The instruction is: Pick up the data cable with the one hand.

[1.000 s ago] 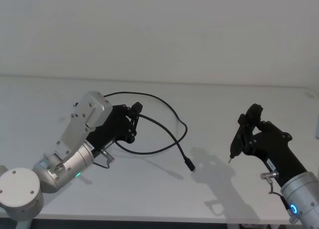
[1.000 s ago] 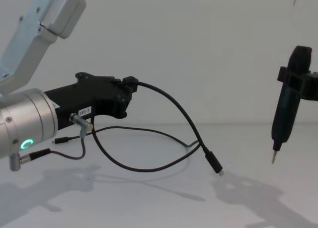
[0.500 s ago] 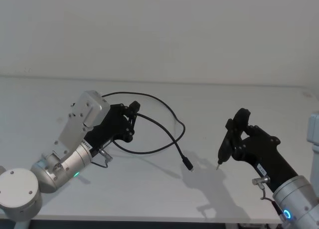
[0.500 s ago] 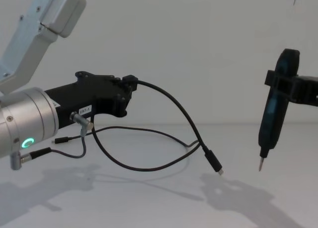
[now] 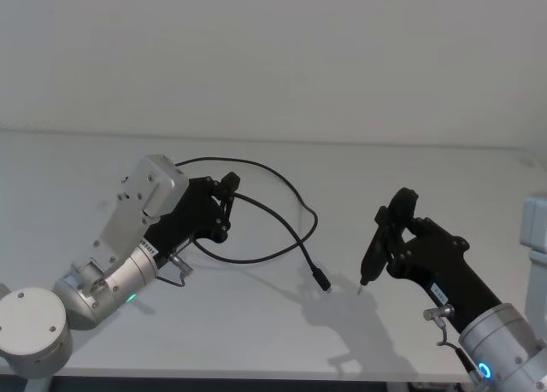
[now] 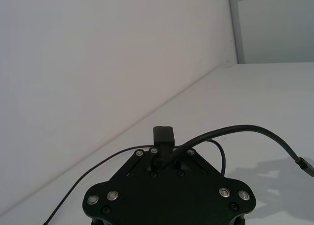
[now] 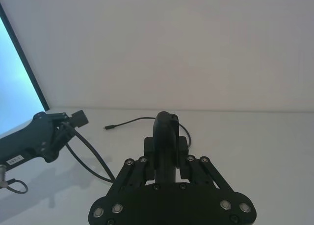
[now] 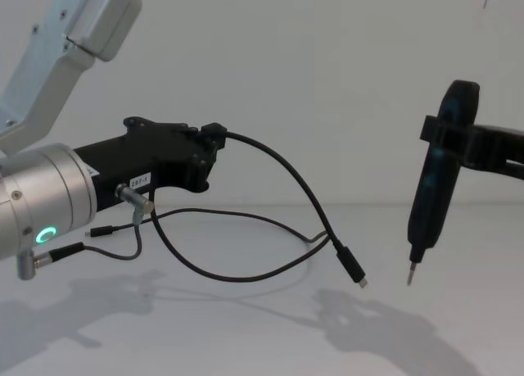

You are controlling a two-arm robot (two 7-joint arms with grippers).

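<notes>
Head view has the left tool (image 5: 228, 190) at about 9 o'clock of the white bench (image 5: 410, 170), reaching toward 2 o'clock from its silver cylinder with the green ring light (image 5: 132, 300). Its two black fingers are closed tight on the data cable (image 5: 248, 260), pinching the black cord right at their tips. From that pinch one strand sweeps toward 4 o'clock and ends in the small black plug (image 5: 322, 280). The rest of the cord makes a wide loop out at 3 o'clock of the tool and curls back under it.

Chest view shows the left tool (image 8: 211, 140) held level above the bench, white label on its side. The cord arcs out of its tip and drops to the plug (image 8: 351, 269), which hangs clear of the surface with a shadow beneath it. The cable's other small end (image 8: 98, 231) lies farther back, low at 7 o'clock of the tool. A short grey wire (image 8: 136, 235) with silver plugs dangles from the tool's body.

Left wrist view looks down the tool (image 6: 163, 139), fingers together with the cord leaving between them.

The right tool (image 5: 391, 224) sits at about 4 o'clock of the bench. Its fingers are clamped on a slim black stick (image 5: 374, 254) held nearly upright, metal tip down. That tip (image 8: 410, 277) is at 3 o'clock of the plug, near but apart from it.
</notes>
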